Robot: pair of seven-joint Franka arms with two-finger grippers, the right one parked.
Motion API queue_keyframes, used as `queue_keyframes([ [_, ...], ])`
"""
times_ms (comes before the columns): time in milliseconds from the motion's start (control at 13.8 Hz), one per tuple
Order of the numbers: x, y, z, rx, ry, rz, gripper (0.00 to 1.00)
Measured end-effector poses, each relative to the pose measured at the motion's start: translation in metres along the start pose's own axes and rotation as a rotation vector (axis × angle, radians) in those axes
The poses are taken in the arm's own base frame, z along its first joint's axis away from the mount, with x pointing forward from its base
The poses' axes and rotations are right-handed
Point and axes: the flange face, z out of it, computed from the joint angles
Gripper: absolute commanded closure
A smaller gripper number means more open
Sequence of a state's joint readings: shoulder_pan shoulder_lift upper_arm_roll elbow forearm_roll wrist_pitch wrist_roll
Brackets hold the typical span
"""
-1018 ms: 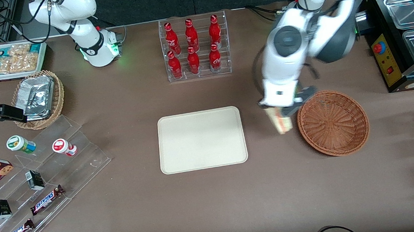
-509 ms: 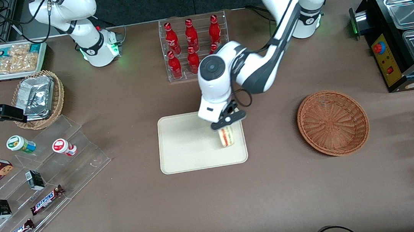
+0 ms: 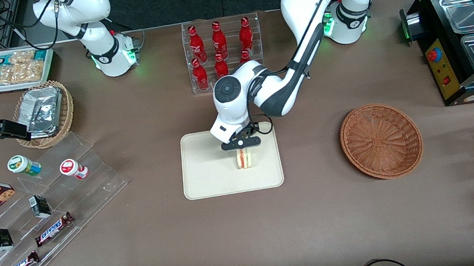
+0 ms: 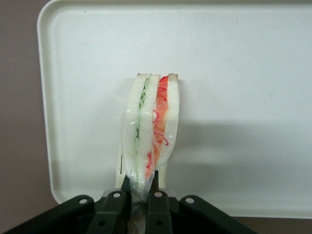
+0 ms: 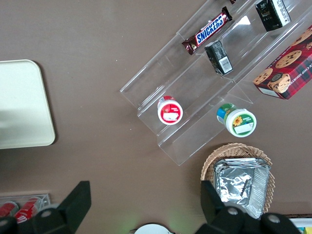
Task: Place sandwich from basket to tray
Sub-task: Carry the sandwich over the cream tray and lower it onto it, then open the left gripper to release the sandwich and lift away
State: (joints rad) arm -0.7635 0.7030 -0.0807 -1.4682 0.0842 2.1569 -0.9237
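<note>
The sandwich [image 3: 244,158] [image 4: 150,129] stands on edge over the tray [image 3: 206,171] [image 4: 243,73], near the tray's middle, cut face toward the front camera, wrapped in clear film. Whether it touches the tray cannot be told. The gripper [image 3: 241,143] [image 4: 141,195] is clamped on the sandwich's 12 o'clock end, fingers [image 4: 157,183] pinching the film. The basket [image 3: 381,140] sits well apart at the tray's 3 o'clock. A bottle rack [image 3: 223,53] stands at 12 o'clock.

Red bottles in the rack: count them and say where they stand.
6 red bottles stand in the clear rack, two rows of three. The arm partly hides one. The gripper holds the sandwich over the tray.
</note>
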Motion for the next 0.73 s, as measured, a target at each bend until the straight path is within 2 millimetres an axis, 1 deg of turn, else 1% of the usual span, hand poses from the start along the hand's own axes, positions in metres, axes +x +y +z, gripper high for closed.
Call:
queue_keyframes([
  [291, 0.007, 0.005, 0.009, -0.025, 0.019, -0.031, 1.0],
  [364, 0.009, 0.006, 0.012, -0.027, 0.019, -0.035, 0.78],
  [436, 0.009, 0.007, 0.014, -0.027, 0.019, -0.037, 0.19],
  [509, 0.01, 0.008, 0.015, -0.028, 0.019, -0.04, 0.01],
  [727, 0.015, 0.008, 0.009, -0.038, 0.024, -0.062, 0.0],
])
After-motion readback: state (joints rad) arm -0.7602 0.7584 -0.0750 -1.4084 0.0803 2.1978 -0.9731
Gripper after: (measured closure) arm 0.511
